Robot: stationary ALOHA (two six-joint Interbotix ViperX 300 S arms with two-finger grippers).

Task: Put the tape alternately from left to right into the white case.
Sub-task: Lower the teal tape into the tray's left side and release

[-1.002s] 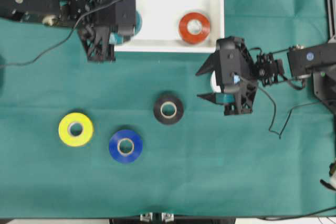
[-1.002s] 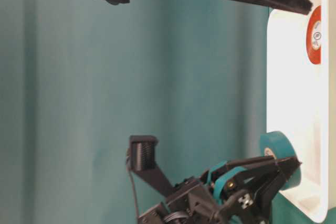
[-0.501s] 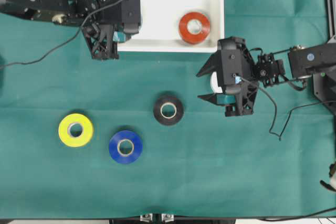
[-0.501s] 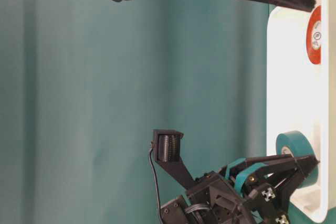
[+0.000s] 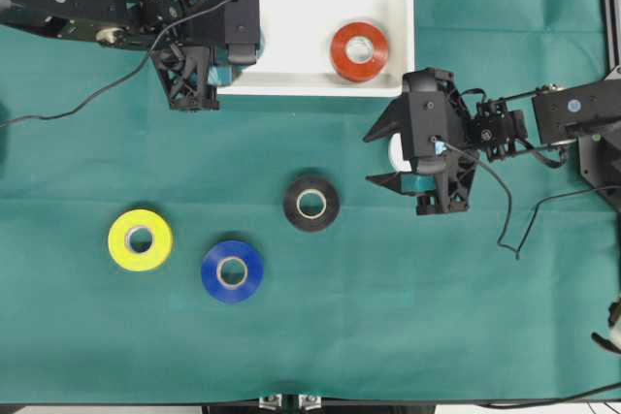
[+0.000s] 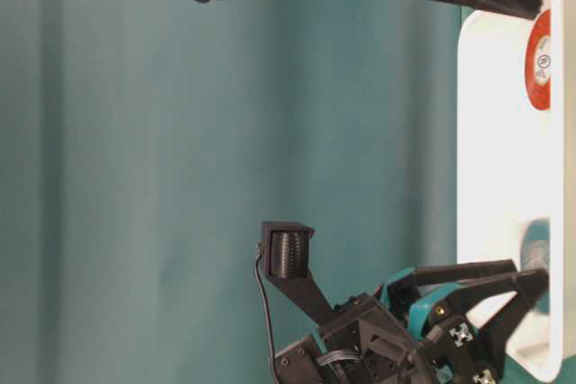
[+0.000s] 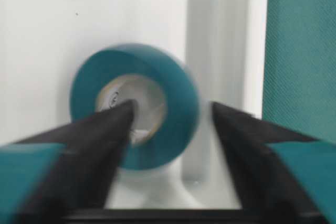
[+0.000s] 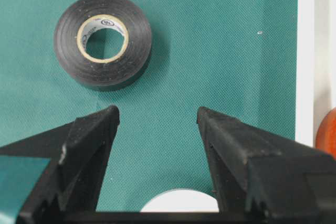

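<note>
The teal tape [image 7: 134, 106] is blurred in the near-left corner of the white case [image 7: 52, 24], and it is a faint blur in the table-level view [image 6: 537, 254]. My left gripper [image 7: 172, 106] is opening over it, one fingertip in front of its core, gripping nothing. The red tape [image 5: 359, 50] lies flat in the case [image 5: 291, 7]. My right gripper [image 5: 380, 154] hangs open over the cloth, with the white tape [image 8: 178, 203] just behind its fingers. On the cloth lie the black tape [image 5: 311, 203], the blue tape [image 5: 232, 270] and the yellow tape [image 5: 140, 238].
Green cloth covers the table. The case's front rim [image 5: 310, 89] runs between the two arms. A black cable [image 5: 87, 94] trails from the left arm and another [image 5: 505, 210] from the right arm.
The left gripper lowered the teal tape into the case and is now opening, letting it go. The right arm has stayed put.
</note>
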